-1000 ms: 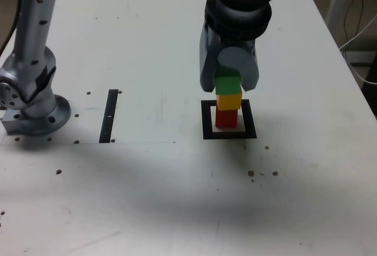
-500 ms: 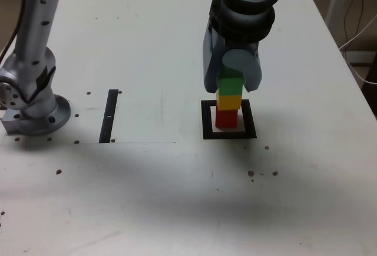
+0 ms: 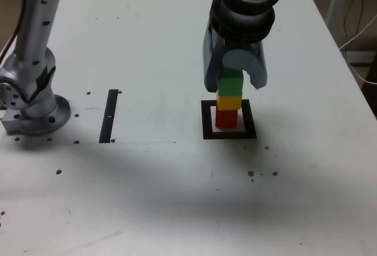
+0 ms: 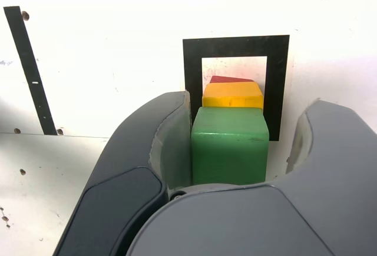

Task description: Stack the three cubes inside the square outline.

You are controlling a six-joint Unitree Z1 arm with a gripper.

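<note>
Cubes stacked in one column: red (image 3: pixel 226 119) lowest, within the square outline (image 3: pixel 250 128) on the table (image 3: pixel 147 197); yellow (image 3: pixel 229 102) above it; green (image 3: pixel 230 85) topmost. Tool (image 4: pixel 244 138) spread around green, one finger beside it, the other clear. Black strip (image 3: pixel 109 116) lies left in the exterior view.

Ext. view: bottom cube (image 3: pixel 226 118) sits inside square outline (image 3: pixel 207 120) on table (image 3: pixel 147 197), middle cube (image 3: pixel 229 102) on it, top cube (image 3: pixel 230 85) on that. Gripper (image 3: pixel 234 84) is over the stack, a finger L & R of top cube. Strip (image 3: pixel 109 116) lies on table, well left of outline, running near to far, btwn outline & arm base (image 3: pixel 42 117). Base is at far left of all these. Cable (image 3: pixel 358 38) hangs past table's R edge, far side
</note>
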